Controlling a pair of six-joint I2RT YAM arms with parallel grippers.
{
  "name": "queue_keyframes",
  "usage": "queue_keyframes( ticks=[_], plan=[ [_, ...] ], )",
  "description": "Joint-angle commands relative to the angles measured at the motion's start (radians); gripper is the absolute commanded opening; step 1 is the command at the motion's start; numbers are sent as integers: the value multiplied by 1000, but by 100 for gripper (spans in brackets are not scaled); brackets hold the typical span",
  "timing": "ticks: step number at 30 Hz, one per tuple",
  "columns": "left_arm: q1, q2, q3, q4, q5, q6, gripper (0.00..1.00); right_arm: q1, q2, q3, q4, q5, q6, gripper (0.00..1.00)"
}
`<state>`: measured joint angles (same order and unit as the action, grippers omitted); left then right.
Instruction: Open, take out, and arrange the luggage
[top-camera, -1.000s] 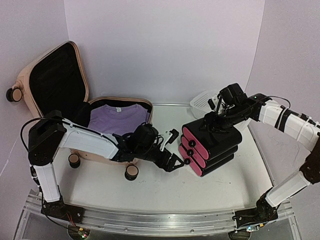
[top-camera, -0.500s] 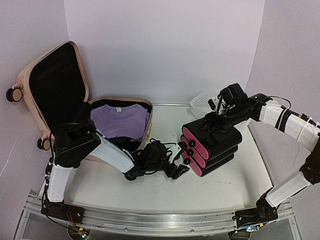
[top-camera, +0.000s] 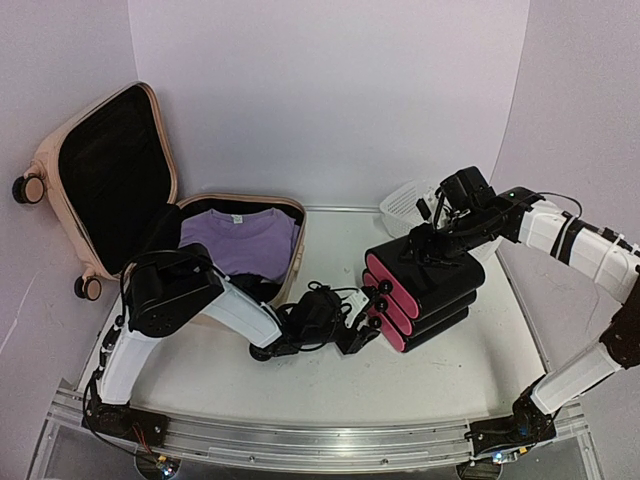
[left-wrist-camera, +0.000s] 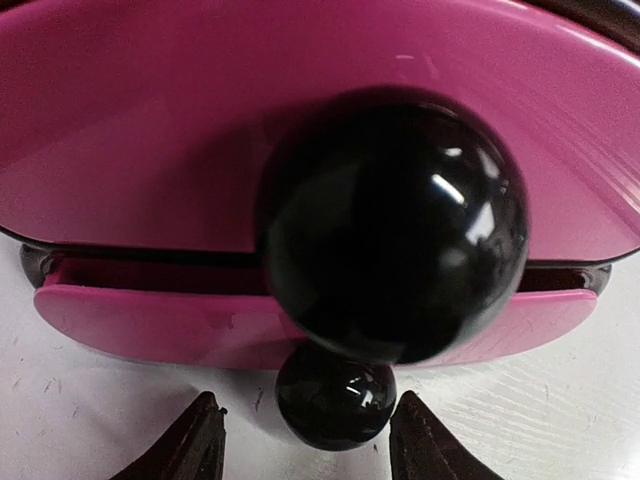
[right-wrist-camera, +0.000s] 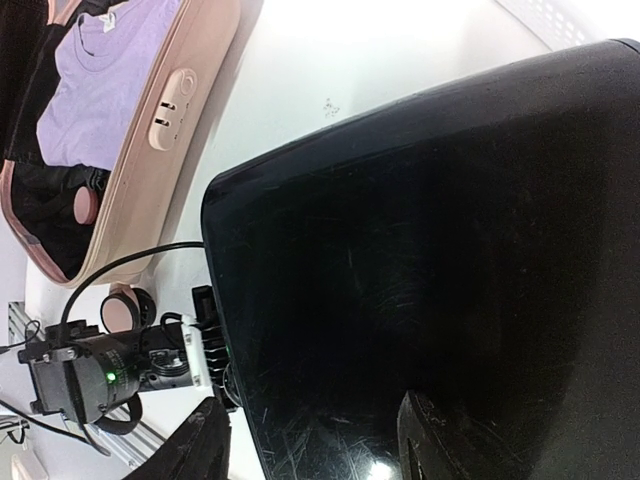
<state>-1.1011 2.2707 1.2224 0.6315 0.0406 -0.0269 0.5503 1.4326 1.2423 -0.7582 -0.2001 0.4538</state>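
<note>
Your left gripper (left-wrist-camera: 310, 405): jaws apart, flanking lowest knob (left-wrist-camera: 335, 418) of drawer chest (top-camera: 440, 285). Right gripper (right-wrist-camera: 310, 400): atop chest, grip unclear. Suitcase (top-camera: 45, 185): open, far left.

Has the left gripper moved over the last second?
Yes. The left gripper has dropped toward the table and edged right, toward the drawer unit, which stayed put.

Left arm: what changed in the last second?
The left hand lowered toward the table and narrowed around the drawer unit's bottom knob, not yet gripping it. The right hand atop the unit and the open luggage stayed put.
</note>
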Motion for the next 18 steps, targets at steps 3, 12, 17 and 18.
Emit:
queue_keyframes(
  ticks=[3,12,17,18],
  plan=[
    [-8,8,81,63,9,-12,58,3,12,-27,-130,-12,15,59],
    [-8,17,118,50,31,-28,49,4,22,-33,-129,-22,20,59],
    [-8,-1,104,49,27,-28,41,4,20,-35,-129,-19,20,58],
    [-8,-6,100,48,27,-29,42,4,21,-35,-128,-20,20,58]
  ],
)
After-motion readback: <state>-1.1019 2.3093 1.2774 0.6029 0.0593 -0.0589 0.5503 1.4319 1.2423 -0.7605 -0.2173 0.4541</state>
